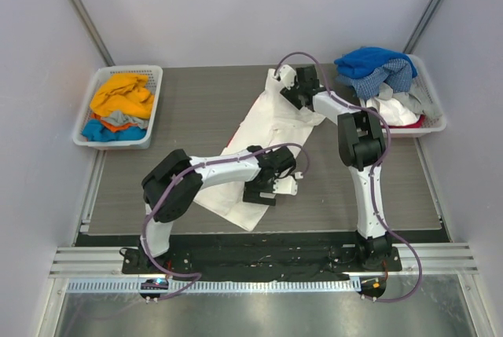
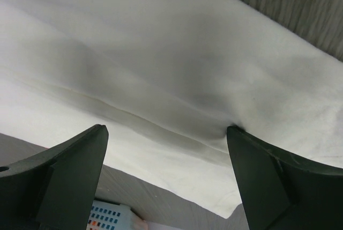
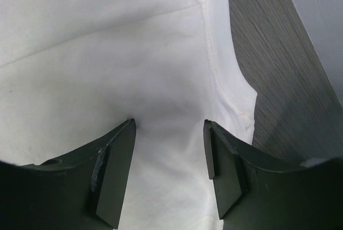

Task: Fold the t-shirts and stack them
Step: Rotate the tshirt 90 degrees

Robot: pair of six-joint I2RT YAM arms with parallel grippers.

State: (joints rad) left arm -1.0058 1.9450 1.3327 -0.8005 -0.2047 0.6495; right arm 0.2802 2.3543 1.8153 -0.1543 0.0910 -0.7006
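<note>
A large white t-shirt (image 1: 263, 129) lies spread diagonally across the middle of the table. My left gripper (image 1: 266, 189) is open over its near right edge; in the left wrist view the white cloth (image 2: 161, 69) fills the frame and the right fingertip (image 2: 238, 136) touches it. My right gripper (image 1: 292, 89) is open at the shirt's far corner; in the right wrist view both fingertips press down on the white cloth (image 3: 134, 42) close to a seamed edge. Orange and blue shirts (image 1: 120, 100) lie in the left basket. Blue, checked and white shirts (image 1: 377, 70) lie in the right basket.
A white slatted basket (image 1: 154, 93) stands at the far left, another (image 1: 436, 117) at the far right. Grey wood-grain table (image 1: 189, 101) shows around the shirt. Purple cables loop over both arms. A metal rail (image 1: 259, 258) runs along the near edge.
</note>
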